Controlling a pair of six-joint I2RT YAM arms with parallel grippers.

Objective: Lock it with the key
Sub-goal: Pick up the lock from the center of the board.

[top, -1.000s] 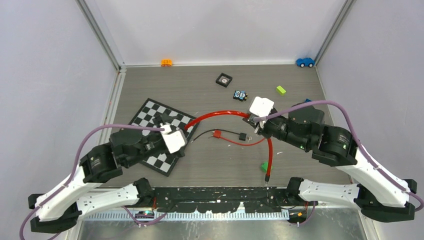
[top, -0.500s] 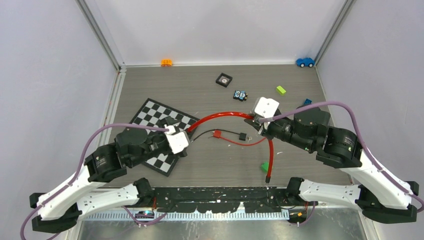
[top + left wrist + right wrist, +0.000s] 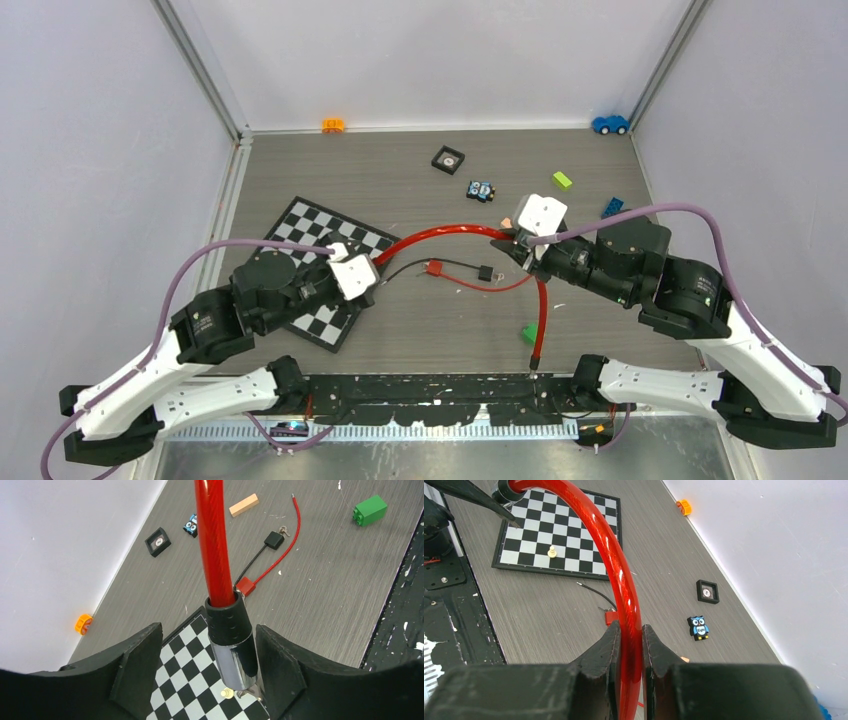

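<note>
A red cable lock (image 3: 440, 231) arcs between both grippers. Its black and chrome lock head (image 3: 231, 640) hangs over the chessboard (image 3: 185, 680). My left gripper (image 3: 210, 650) is open and straddles that head, with a gap on the left side and the right finger close to it. A small metal piece (image 3: 245, 692) sticks out of the head's end; I cannot tell if it is the key. My right gripper (image 3: 630, 635) is shut on the red cable (image 3: 616, 560), also seen from above (image 3: 515, 243). The cable's free end (image 3: 535, 358) lies near the front edge.
A chessboard (image 3: 305, 240) with a pale pawn (image 3: 552, 551) lies left. Red and black wires (image 3: 470, 272) lie between the grippers. Scattered about are an owl block (image 3: 481, 190), a black square (image 3: 448, 158), green bricks (image 3: 562, 180) (image 3: 527, 333), a blue car (image 3: 609, 124) and an orange piece (image 3: 333, 125).
My left gripper has barely moved while its jaws narrowed. My right gripper has barely moved, still shut on the cable.
</note>
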